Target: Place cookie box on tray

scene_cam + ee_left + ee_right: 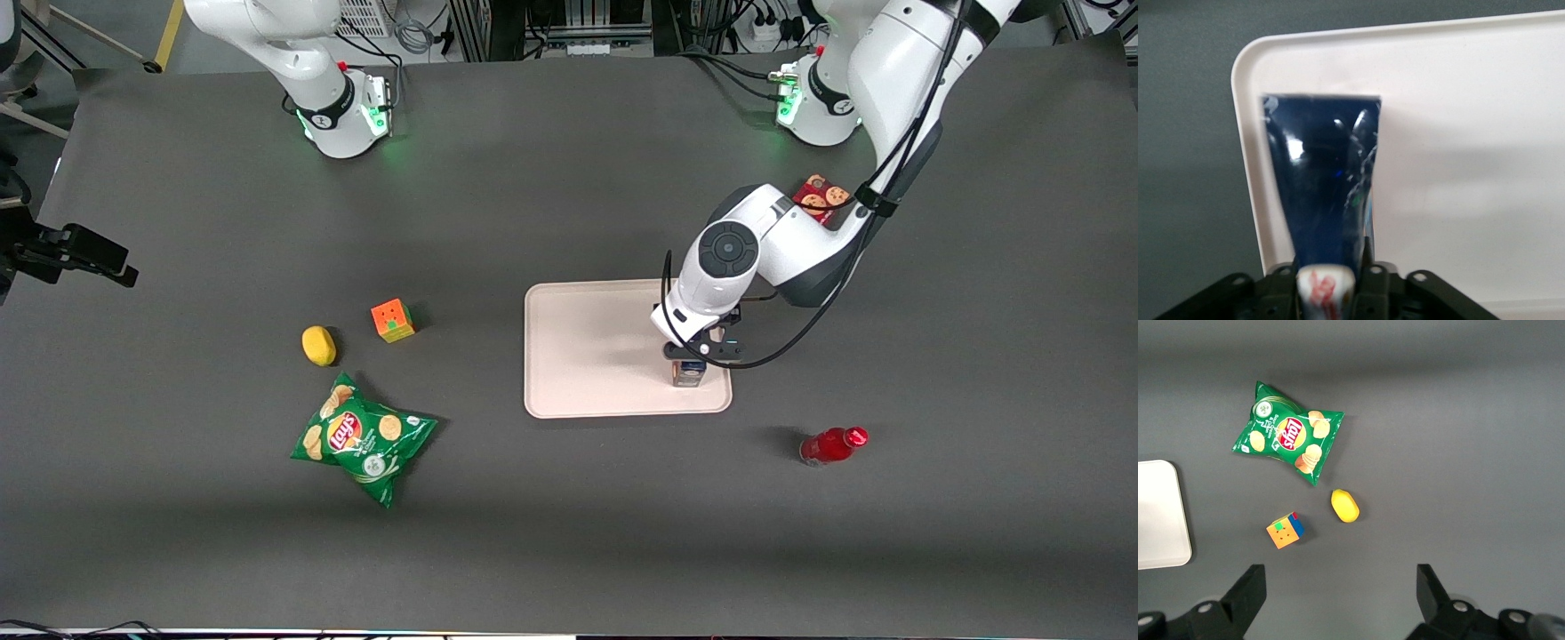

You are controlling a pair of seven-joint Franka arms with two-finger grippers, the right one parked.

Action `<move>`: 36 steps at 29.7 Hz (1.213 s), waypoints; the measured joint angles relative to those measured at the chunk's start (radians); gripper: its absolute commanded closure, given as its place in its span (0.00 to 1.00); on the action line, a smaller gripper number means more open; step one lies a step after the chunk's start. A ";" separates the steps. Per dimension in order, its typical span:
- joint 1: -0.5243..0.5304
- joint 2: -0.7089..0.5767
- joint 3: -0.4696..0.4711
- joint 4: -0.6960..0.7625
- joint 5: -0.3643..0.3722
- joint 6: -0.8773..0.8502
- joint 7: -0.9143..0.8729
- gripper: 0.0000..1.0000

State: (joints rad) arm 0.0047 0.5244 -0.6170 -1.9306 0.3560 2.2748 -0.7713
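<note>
Gripper: (691, 363) left arm's, low over the tray corner nearest the front cam & toward the working arm's end; fingers (1373, 280) clamped on the cookie box's top end.
Cookie box: (688, 374) dark blue, stood on end, held upright; lower end at the tray floor just inside the rim, contact can't be confirmed. Wrist cam shows its glossy blue face (1325, 180) running down to the tray.
Tray: (587, 351) pale cream-pink, rounded corners, low rim; bare apart from the box. Its rounded corner (1248, 60) sits right beside the box.
Nearby, working arm's end: red bottle (832, 444) standing upright, nearer the front cam than the tray, apart from it. Red box printed w/ cookies (822, 197) farther from the cam, partly hidden by the arm.
Nearby, parked arm's end: colour cube (393, 320), yellow lemon-like thing (318, 345) beside it, green Lay's crisp bag (363, 438) nearer the cam. All well apart from the tray.
In the way: nothing between box & tray floor; the arm's wrist & black cable hang over that tray corner.
Surface: dark grey matte table cover (569, 533), soft shadows.
Room: cables, racks & power strips along the edge by the arm bases; green lights at both bases.
</note>
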 measured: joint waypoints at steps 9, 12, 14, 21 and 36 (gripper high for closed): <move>0.001 0.000 0.000 0.000 0.000 0.003 -0.001 0.00; 0.001 0.000 0.000 0.002 0.000 0.004 -0.001 0.00; 0.002 0.000 0.000 0.012 0.000 0.004 -0.002 0.00; 0.007 -0.021 -0.020 0.161 -0.009 -0.205 -0.003 0.00; 0.034 -0.212 -0.051 0.522 -0.101 -0.692 0.116 0.00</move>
State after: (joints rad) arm 0.0387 0.3119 -0.6680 -1.4083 0.2547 1.5828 -0.6552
